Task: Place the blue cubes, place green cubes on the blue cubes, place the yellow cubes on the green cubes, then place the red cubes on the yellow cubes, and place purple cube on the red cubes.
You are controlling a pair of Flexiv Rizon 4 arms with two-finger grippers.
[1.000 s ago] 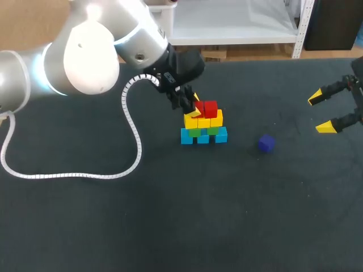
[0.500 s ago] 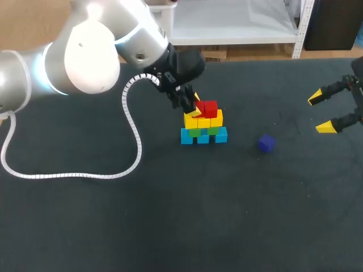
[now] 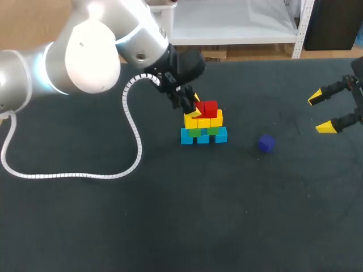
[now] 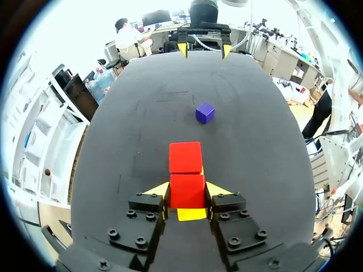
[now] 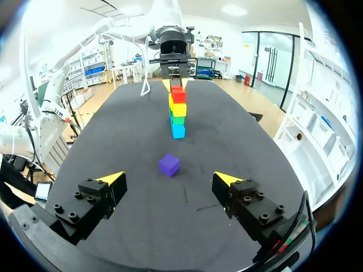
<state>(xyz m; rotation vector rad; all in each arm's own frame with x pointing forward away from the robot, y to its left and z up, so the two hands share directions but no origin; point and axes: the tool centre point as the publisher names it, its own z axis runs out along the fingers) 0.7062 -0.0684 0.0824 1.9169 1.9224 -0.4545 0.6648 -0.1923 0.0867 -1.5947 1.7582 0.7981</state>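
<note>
Left gripper [image 4: 188, 190] closed on a red cube [image 4: 187, 193]; both yellow tips press its opposite sides, as far as the wrist view shows; the cube sits on the yellow cubes [image 3: 204, 120], touching a second red cube [image 4: 185, 157] just ahead of the fingers; release not yet made.

Progress, layer by layer:
- blue cubes [image 3: 203, 137]: row of three on the table [image 3: 170, 215];
- green cubes [image 3: 195, 132]: two visible, resting on the blue;
- yellow cubes: three across, on the green;
- red layer: two side by side on the yellow, one of them in the fingers.

Judgement: four of five layers are built, bar the release; left to do: open the fingers, back away without nudging the stack, then pick up the purple cube [image 3: 266, 143] and set it on the reds.

Purple cube lies flat on the table, near the stack on the right arm's side, apart from it, nothing touching it.

Pose: left arm enters from the left and reaches over to the top of the stack; fingers point down and along the red pair toward the far side; its white coiled cable [image 3: 133, 136] loops on the table beside the stack. Right gripper [image 3: 326, 111] hangs at the table's right edge, well apart from the stack; fingers spread wide, nothing in them; in its wrist view the purple cube lies ahead of it, between it and the stack.
</note>
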